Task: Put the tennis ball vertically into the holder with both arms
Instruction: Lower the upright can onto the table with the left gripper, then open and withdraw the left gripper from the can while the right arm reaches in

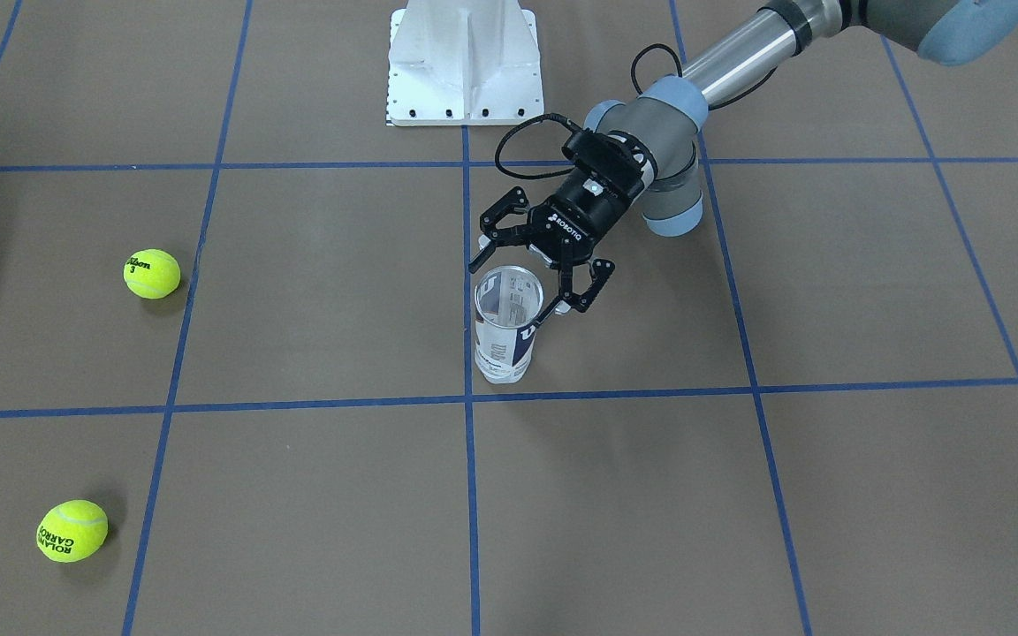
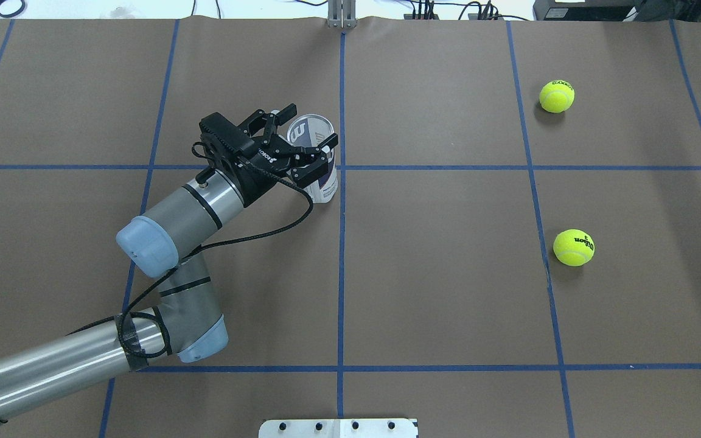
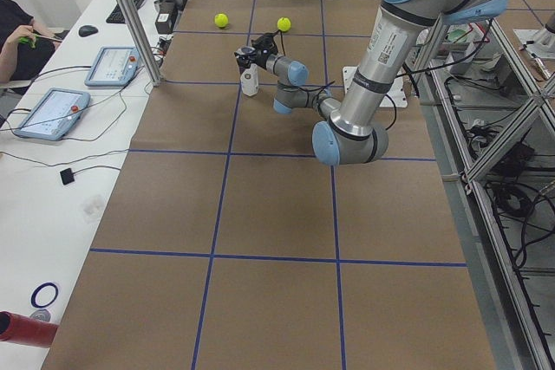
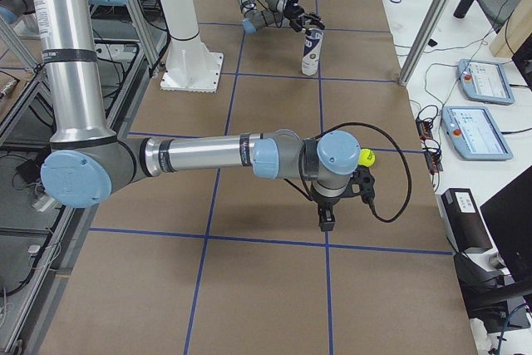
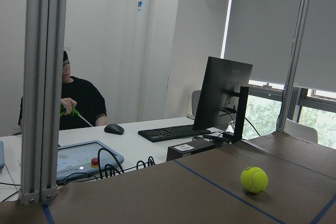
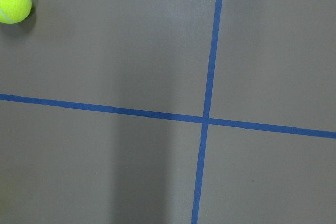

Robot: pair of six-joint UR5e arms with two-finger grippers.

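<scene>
Left gripper (image 1: pixel 534 269) wide open around upright tube (image 1: pixel 502 340), gripping nothing; next: close to steady it. Right gripper (image 4: pixel 327 219): wide open, holding nothing.

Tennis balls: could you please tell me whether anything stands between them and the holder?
Nothing visible does. Only table lies between both tennis balls and the holder; the open left end effector flanks its rim, leaving the mouth uncovered.

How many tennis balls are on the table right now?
2, both on the robot's right: the Wilson ball nearer its base, the Roland Garros ball farther out. The holder looks empty.
</scene>
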